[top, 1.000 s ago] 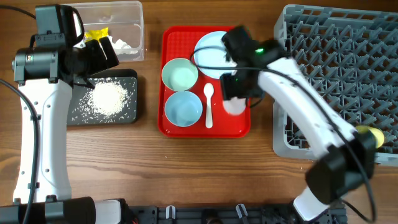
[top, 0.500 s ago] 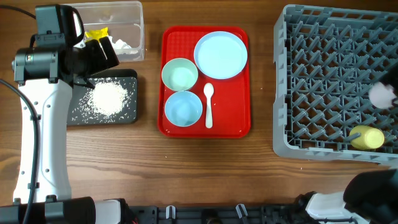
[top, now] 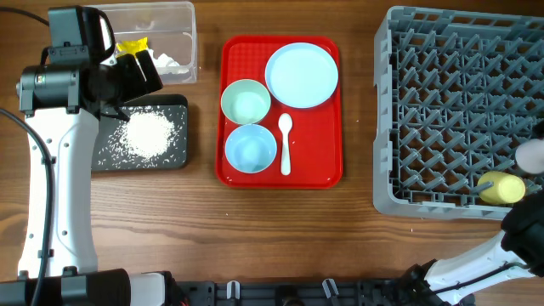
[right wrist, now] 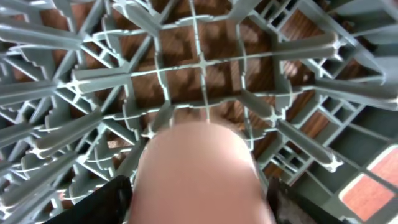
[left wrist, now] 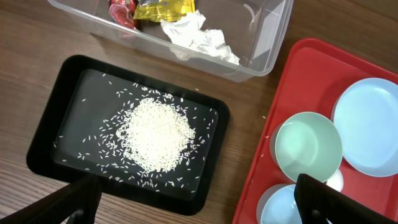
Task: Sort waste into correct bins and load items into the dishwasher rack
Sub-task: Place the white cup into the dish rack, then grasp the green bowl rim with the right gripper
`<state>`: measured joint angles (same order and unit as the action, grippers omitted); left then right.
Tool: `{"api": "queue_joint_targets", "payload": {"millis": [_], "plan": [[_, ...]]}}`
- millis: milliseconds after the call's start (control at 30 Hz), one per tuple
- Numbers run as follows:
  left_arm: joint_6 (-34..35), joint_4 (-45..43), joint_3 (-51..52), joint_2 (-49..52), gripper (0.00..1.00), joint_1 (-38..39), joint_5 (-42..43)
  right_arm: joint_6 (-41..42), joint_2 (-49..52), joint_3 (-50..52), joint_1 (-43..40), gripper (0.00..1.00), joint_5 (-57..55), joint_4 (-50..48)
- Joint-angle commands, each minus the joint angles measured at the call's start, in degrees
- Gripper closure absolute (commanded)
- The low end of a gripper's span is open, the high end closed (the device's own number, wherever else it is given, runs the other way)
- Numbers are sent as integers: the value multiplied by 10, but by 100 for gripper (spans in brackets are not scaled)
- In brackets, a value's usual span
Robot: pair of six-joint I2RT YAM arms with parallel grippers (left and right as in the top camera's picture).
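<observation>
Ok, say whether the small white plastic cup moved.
Yes: the white cup went right, off the flat red tray, over the grey lattice rack.

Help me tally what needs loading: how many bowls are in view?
2. Both sit on the red tray: the pale green bowl left of the light blue plate, the light blue bowl beside the white spoon. None appears hidden.

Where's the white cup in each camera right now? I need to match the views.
Overhead: the white cup is at the far right edge, over the rack, just above the yellow cup.
Left wrist: not in it.
Right wrist: the cup fills the lower middle, close up, with rack bars behind it.
Shared landmark: the grey rack lattice, seen in the overhead and right wrist views.
</observation>
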<state>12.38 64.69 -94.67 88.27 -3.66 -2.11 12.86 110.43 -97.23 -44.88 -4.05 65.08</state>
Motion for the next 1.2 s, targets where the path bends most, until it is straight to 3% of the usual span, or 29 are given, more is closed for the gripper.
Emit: {"api": "queue_joint_targets", "payload": {"millis": [0, 167, 300, 400, 500, 600, 667, 767, 900, 1067, 1167], "plan": [[5, -1, 0, -3, 0, 0, -6, 6, 10, -2, -2, 0, -20, 19], [5, -1, 0, -3, 0, 0, -6, 6, 0, -5, 1, 0, 1, 44], [5, -1, 0, -3, 0, 0, -6, -25, -65, -59, 43, 0, 57, 47], [5, -1, 0, -3, 0, 0, -6, -54, -144, -94, 182, 0, 101, 46], [5, -1, 0, -3, 0, 0, -6, -46, -159, -94, 342, 0, 99, 31], [5, -1, 0, -3, 0, 0, -6, 13, -102, -94, 542, 0, 36, -26], [5, -1, 0, -3, 0, 0, -6, 55, -30, -94, 613, 0, 33, -57], [5, -1, 0, -3, 0, 0, -6, 34, 49, -94, 657, 2, 131, -74], [5, -1, 0, -3, 0, 0, -6, 26, 117, -92, 720, 27, 150, -120], [5, -1, 0, -3, 0, 0, -5, 78, 181, -92, 749, 58, 151, -178], [5, -1, 0, -3, 0, 0, -6, 100, 210, -92, 749, 67, 140, -182]]}}
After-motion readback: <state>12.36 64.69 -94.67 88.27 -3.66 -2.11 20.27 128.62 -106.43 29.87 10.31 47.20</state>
